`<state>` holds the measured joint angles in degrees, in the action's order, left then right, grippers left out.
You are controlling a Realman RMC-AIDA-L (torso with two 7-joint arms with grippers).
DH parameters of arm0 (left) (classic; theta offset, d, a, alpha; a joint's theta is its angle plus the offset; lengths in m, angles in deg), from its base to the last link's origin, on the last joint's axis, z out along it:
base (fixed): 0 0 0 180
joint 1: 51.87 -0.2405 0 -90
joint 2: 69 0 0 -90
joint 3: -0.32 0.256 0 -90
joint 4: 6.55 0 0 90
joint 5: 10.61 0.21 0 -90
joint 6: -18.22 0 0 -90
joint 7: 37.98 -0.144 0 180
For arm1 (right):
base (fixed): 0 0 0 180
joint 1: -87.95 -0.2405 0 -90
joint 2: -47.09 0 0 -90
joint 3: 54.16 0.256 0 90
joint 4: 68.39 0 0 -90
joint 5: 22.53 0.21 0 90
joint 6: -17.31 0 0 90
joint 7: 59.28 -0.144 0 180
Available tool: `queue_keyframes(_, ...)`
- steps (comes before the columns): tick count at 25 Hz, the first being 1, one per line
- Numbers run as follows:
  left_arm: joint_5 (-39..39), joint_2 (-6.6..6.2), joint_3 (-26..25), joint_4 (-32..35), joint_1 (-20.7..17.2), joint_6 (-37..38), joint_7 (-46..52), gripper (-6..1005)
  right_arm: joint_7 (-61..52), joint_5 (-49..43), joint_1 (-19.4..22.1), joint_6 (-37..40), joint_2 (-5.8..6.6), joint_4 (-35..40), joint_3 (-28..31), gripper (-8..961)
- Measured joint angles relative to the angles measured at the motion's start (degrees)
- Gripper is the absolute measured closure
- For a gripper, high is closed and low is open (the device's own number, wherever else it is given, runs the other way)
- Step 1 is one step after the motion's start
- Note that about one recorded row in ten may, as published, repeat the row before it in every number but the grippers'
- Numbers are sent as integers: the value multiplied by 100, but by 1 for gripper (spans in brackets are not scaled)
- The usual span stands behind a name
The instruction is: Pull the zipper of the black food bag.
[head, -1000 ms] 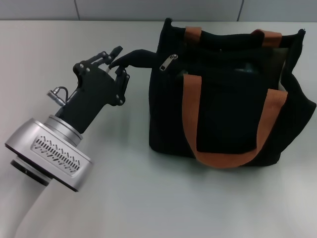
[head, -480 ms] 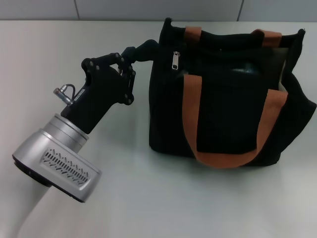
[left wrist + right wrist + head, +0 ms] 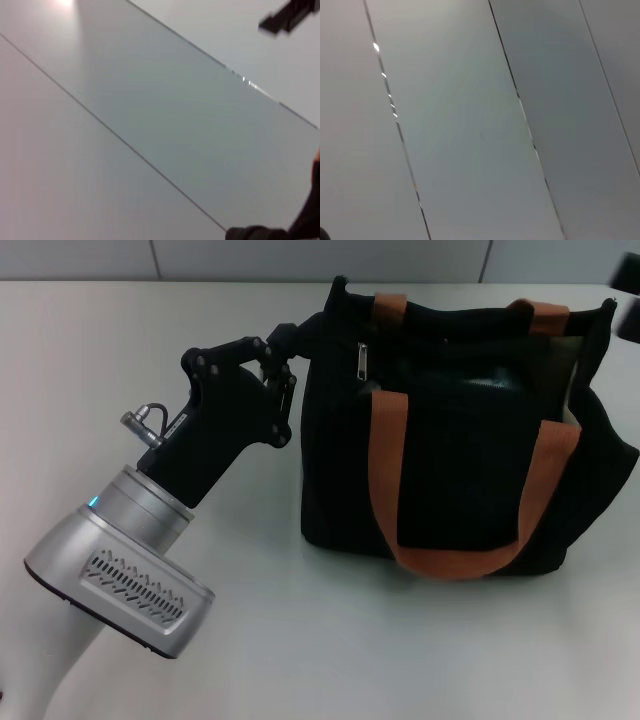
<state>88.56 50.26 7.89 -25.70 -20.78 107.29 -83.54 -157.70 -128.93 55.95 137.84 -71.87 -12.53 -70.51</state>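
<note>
Head view: the black food bag (image 3: 460, 430) sits right of centre on the surface (image 3: 300, 640). Left tool (image 3: 283, 358) pinches a black fabric tab at its upper-left corner. The soft bag needs bracing; grip the small silver zipper (image 3: 361, 360).

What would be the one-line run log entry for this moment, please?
left gripper: shut on the fabric tab at black food bag's corner | zipper: hangs free, near that end | right gripper: partly in view at the upper right edge
</note>
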Motion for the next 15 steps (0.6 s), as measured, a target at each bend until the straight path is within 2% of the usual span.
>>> queue_keyframes(1, 86, 0, -47, 10, 15, 54, -3, 979, 0, 0, 0, 0, 0, 0, 0, 267)
queue_keyframes(3, 301, 0, -200, 23, 27, 89, -6, 979, -452, -21, -57, -496, -5, 242, -651, 268)
queue_keyframes(4, 301, 0, -200, 23, 27, 89, -6, 979, -452, -21, -57, -496, -5, 242, -651, 269)
queue_keyframes(5, 463, 0, -342, 14, 32, 84, -6, 979, -710, -30, -57, -880, -10, 370, -1138, 269)
queue_keyframes(6, 463, 0, -342, 14, 32, 84, -6, 979, -710, -30, -57, -880, -10, 370, -1138, 270)
queue_keyframes(8, 602, 0, -453, 2, 49, 75, -6, 980, -935, -46, -54, -1282, -12, 435, -1749, 271)
queue_keyframes(9, 672, 0, -492, -1, 58, 68, -6, 980, -935, -46, -54, -1282, -12, 435, -1749, 271)
queue_keyframes(10, 769, 0, -565, 6, 84, 52, -11, 980, -1077, -89, -64, -1482, -13, 463, -2069, 271)
queue_keyframes(11, 769, 0, -565, 6, 84, 52, -11, 980, -1077, -89, -64, -1482, -13, 463, -2069, 271)
queue_keyframes(12, 798, 0, -587, 8, 94, 46, -23, 980, -1176, -165, -93, -1669, -10, 487, -2360, 271)
queue_keyframes(13, 801, 0, -602, 10, 103, 44, -50, 980, -1176, -165, -93, -1669, -10, 487, -2360, 271)
queue_keyframes(15, 810, 0, -667, 1, 116, 21, -179, 980, -1274, -214, -124, -1976, -18, 494, -2755, 271)
